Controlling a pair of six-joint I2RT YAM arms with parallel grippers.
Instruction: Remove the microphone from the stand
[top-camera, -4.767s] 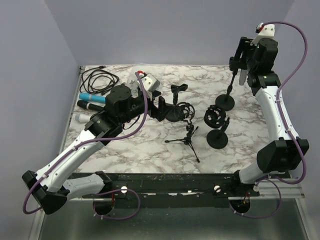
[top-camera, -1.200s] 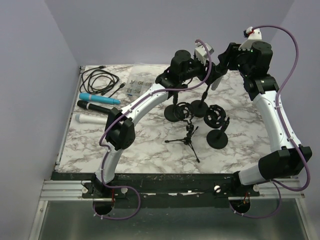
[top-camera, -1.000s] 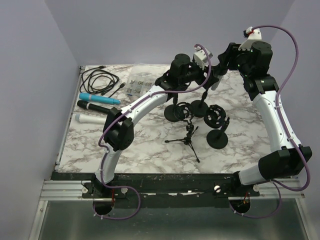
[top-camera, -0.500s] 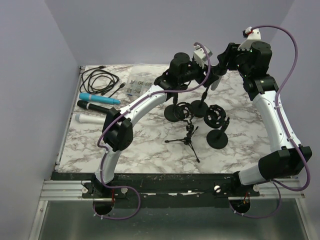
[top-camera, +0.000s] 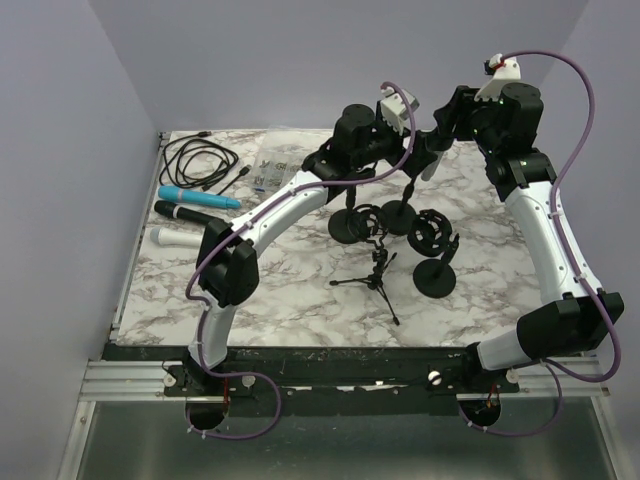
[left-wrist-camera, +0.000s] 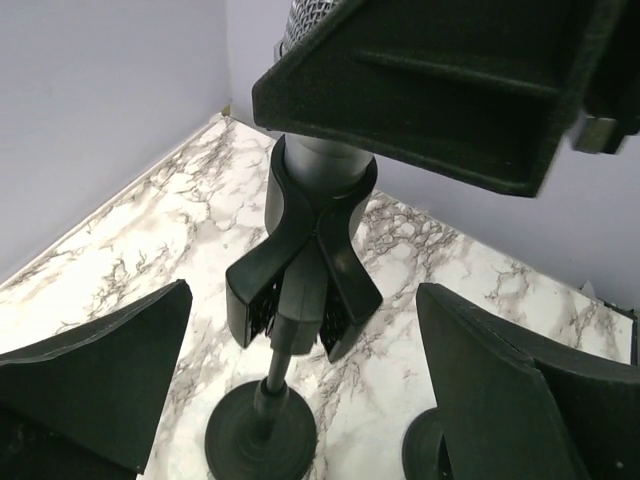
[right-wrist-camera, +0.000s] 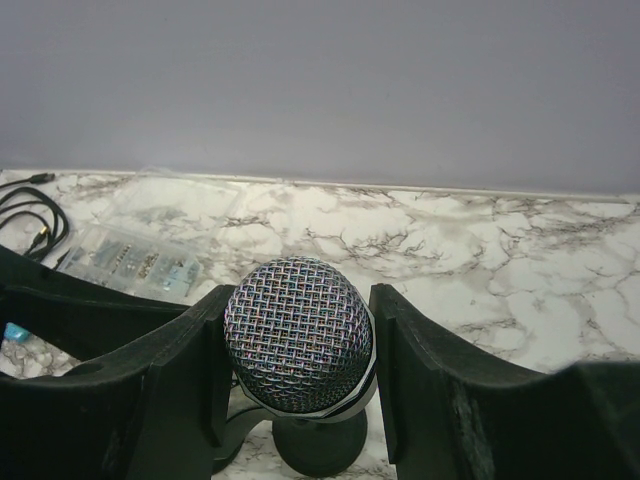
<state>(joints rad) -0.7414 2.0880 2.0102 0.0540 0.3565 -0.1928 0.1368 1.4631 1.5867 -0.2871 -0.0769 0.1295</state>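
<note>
Left gripper (left-wrist-camera: 302, 300) swung over from table's left, fingers spread either side of stand (left-wrist-camera: 262, 432); right gripper (right-wrist-camera: 300, 380) pinches mic (right-wrist-camera: 297, 325) head, mic sits in clip.

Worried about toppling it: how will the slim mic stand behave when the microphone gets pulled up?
Probably top-heavy: microphone atop thin post, small round base; tipping seems likely. The forked clip may grip, dragging it upward.

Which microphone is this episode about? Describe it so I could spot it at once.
At the far middle of the marble table a round-based stand rises. The microphone stands upright in its forked black clip, its silver mesh head pinched by the right gripper. The three other microphones lie flat by the table's left edge.
</note>
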